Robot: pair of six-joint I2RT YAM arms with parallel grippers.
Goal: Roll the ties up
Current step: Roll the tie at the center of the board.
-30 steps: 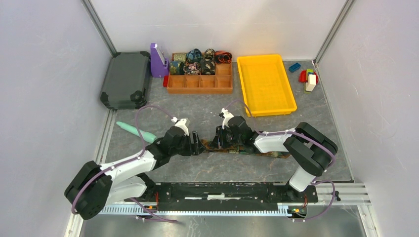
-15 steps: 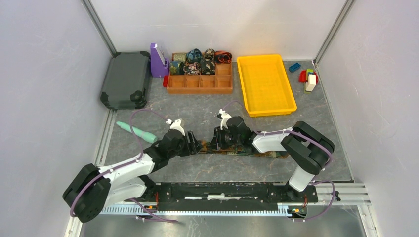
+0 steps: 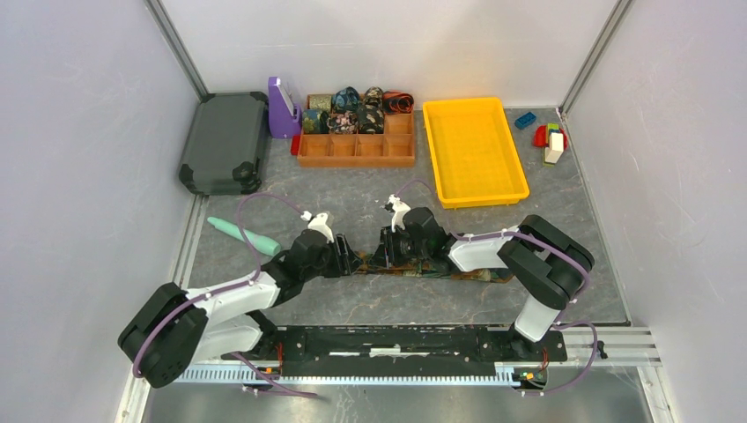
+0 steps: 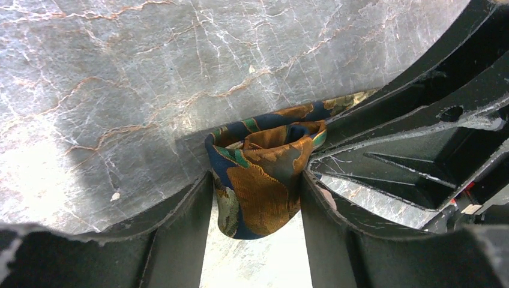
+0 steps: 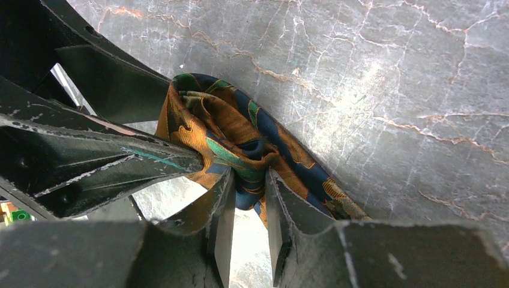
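1 tie (image 4: 258,204), coiled, sits clamped inside the left tool (image 4: 257,177), its fold pinched narrowly by the right tool (image 5: 250,177).

Grey marbled tabletop (image 3: 370,304), plain white walls (image 3: 388,44), aluminium corner posts (image 3: 179,48), soft even light

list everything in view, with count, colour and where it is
tie being rolled: one, orange, blue and green print, table centre
rolled ties: several, dark prints, organiser's back compartments
organiser: one, brown, back centre
tray: one, yellow, right of organiser
case: one, dark grey, back left
purple object: one, between case and organiser
stick: one, teal, left side
toy blocks: a few, red, green, white, blue, back right
table: one, grey marbled
left hand: one, black, closed on the tie's coil
right hand: one, black, pinching the tie's fabric
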